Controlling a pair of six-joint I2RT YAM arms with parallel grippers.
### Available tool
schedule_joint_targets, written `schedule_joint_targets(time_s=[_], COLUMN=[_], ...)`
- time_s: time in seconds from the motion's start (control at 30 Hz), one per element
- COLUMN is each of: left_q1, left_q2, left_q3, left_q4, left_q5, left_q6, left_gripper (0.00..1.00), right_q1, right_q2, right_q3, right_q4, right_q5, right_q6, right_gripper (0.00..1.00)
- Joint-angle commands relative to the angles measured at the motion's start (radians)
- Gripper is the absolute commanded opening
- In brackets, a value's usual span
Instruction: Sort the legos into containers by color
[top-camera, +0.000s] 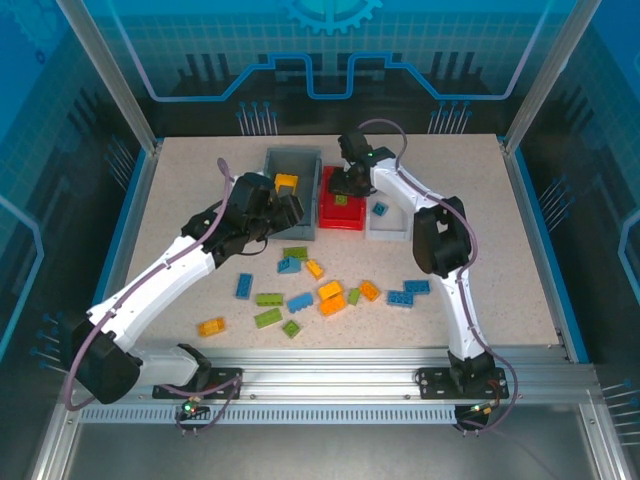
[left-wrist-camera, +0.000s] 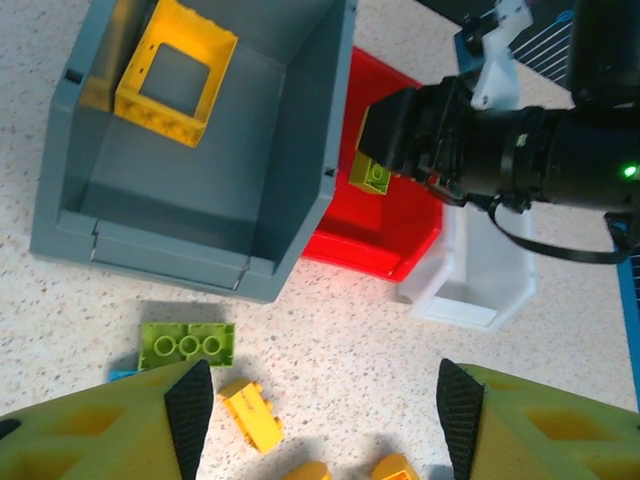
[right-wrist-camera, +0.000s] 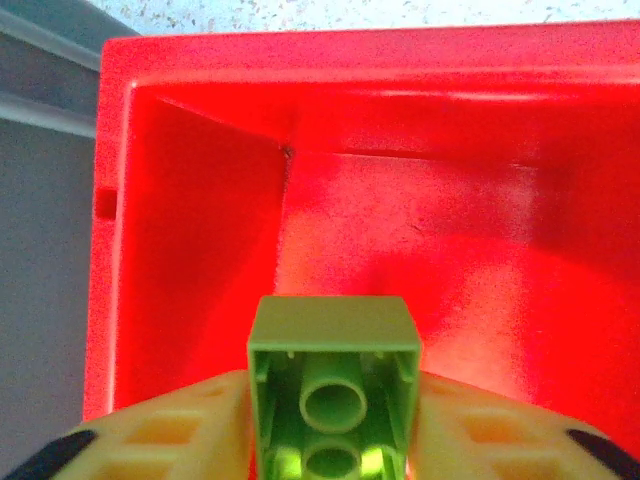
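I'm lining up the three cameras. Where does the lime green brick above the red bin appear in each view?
Top external: the lime green brick is just right of centre, in the upper half.
Left wrist: it is right of centre, upper half, just past the gray bin.
Right wrist: it is bottom centre, its hollow underside facing the camera.
Shared landmark: the red bin beneath the brick.

yellow brick (left-wrist-camera: 158, 117) in the gray bin (left-wrist-camera: 300, 150), lime brick (left-wrist-camera: 370, 176) over the red bin (left-wrist-camera: 395, 228)
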Motion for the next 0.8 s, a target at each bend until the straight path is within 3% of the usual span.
schedule_joint_targets(time_s=[0.0, 0.17, 0.33, 0.47, 0.67, 0.77], left_q1=[0.009, 0.010, 0.012, 0.015, 0.030, 0.045], left_q2=[-0.064, -0.163, -0.241, -0.329, -0.446, -0.457], left_q3=[-0.045, -0.147, -0.213, -0.314, -0.489, -0.550], left_q4=[-0.091, -0.182, -0.349, -0.464, -0.545, -0.533], left_q5=[-0.009, -0.028, -0.092, -0.123, -0.124, -0.113], left_q6=[-0.053, -0.143, -0.275, -0.455, -0.735, -0.861], left_gripper=[0.64, 0.64, 0.64, 0.63, 0.61, 0.64], right_q1=[0.002, 0.011, 0.042, 0.085, 0.231, 0.331], right_q2=[-0.009, -0.125, -0.268, -0.406, -0.656, -0.744], right_q3=[0.023, -0.072, -0.172, -0.289, -0.598, -0.742], right_q4=[-0.042, 0.003, 0.046, 0.092, 0.287, 0.379], right_q5=[-0.027, 0.001, 0.045, 0.078, 0.042, -0.024], right_q6=[0.015, 0.012, -0.012, -0.017, -0.125, -0.214], right_gripper=[0.52, 0.56, 0.48, 0.42, 0.43, 0.50])
